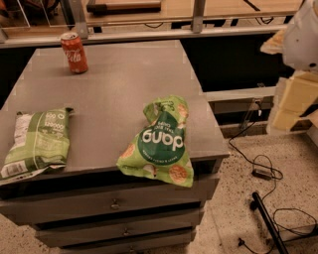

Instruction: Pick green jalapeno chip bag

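The jalapeno bag [37, 144] lies flat at the table's [119, 84] front-left edge, clear of the dang bag [158, 144], so likely reachable. The gripper [297, 96] hangs far right, off the table. It is open.

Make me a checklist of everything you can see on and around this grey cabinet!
surface: flat grey cabinet top with drawers below.
job's things: flat olive-green chip bag with white panels, lying at the front left corner.
clutter: brighter green "dang" snack bag at the front right, hanging over the edge; red soda can upright at the back left.
grippers: cream-coloured gripper at the right edge of the view, off to the side of the cabinet, away from both bags.
cables: black cables on the speckled floor to the right.
surroundings: wooden shelf with metal posts behind the cabinet.
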Available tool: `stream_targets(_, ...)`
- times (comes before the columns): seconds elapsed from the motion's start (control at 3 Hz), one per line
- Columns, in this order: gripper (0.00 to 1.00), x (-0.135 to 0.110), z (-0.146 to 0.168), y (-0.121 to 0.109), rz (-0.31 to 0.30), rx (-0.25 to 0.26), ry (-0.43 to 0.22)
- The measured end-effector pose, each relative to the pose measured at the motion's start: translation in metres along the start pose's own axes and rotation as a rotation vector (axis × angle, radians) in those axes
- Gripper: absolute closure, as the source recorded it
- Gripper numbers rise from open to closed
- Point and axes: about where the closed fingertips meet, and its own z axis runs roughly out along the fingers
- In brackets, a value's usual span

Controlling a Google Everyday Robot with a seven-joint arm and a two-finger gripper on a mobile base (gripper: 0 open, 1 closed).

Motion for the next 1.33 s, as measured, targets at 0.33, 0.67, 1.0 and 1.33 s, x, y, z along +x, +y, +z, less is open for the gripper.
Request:
stream_targets(0.33, 0.0, -0.088, 0.01, -0.048, -0.366, 0.045, -0.003)
stream_targets(0.67, 0.0, -0.185, 0.026, -0.066, -0.693, 0.064, -0.03)
stream_targets(1.0, 0.0, -0.186, 0.027, -0.066, -0.699, 0.065, -0.035)
stream_targets(1.33, 0.0, -0.225, 0.046, -0.057, -0.873, 0.032, -0.122)
